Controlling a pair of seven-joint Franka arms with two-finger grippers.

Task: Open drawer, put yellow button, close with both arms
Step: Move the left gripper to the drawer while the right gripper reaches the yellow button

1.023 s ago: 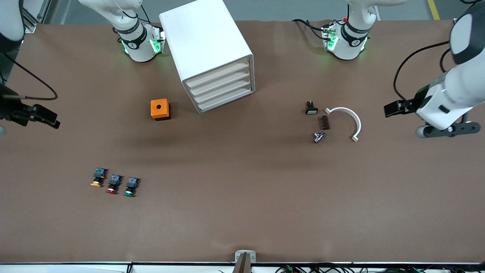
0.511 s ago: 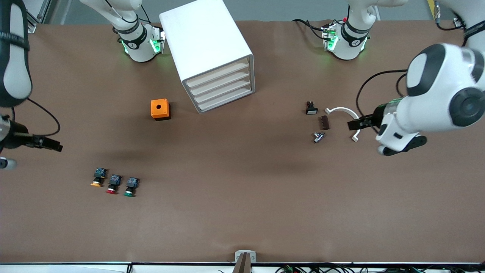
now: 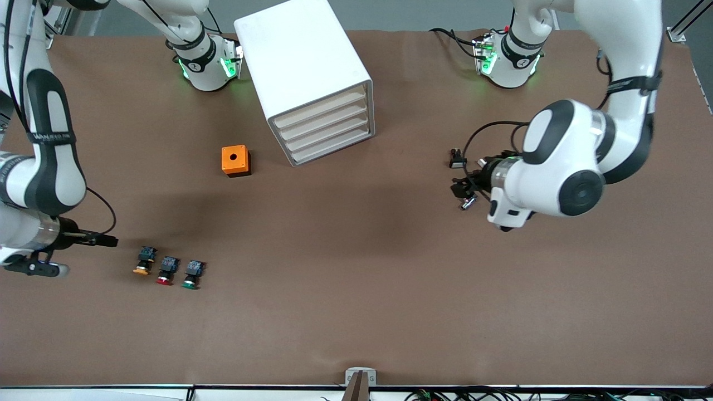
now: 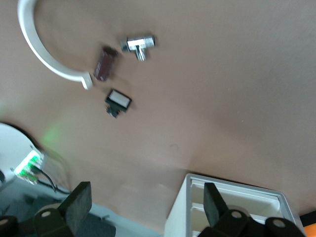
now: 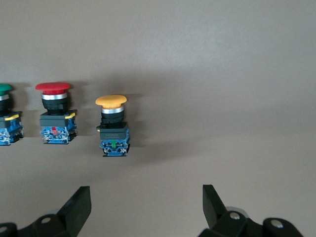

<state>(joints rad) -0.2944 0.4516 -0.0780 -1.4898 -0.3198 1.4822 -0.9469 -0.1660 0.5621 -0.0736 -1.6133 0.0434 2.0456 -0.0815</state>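
The white cabinet (image 3: 303, 67) stands near the robots' bases, and its uppermost drawer (image 3: 320, 109) is shut. The yellow button (image 3: 143, 262) stands on the mat nearer to the front camera, in a row with a red button (image 3: 165, 271) and a green button (image 3: 192, 274). My right gripper (image 3: 108, 241) is open and empty, well above the table and short of the yellow button, toward the right arm's end of the table. In the right wrist view the yellow button (image 5: 113, 126) is ahead of the open right gripper (image 5: 143, 202). My left gripper (image 3: 462, 188) is open and empty over several small parts. The left wrist view shows the cabinet (image 4: 180, 219) ahead of the open left gripper (image 4: 146, 205).
An orange box (image 3: 235, 160) with a round hole sits beside the cabinet. A black switch (image 3: 457, 159), a metal tee fitting (image 4: 139, 45), a brown block (image 4: 103, 64) and a white curved piece (image 4: 42, 49) lie under the left arm.
Both arms have swung in over the table. The left gripper moved from the table's end to over the small parts. The right gripper came down toward the yellow button.
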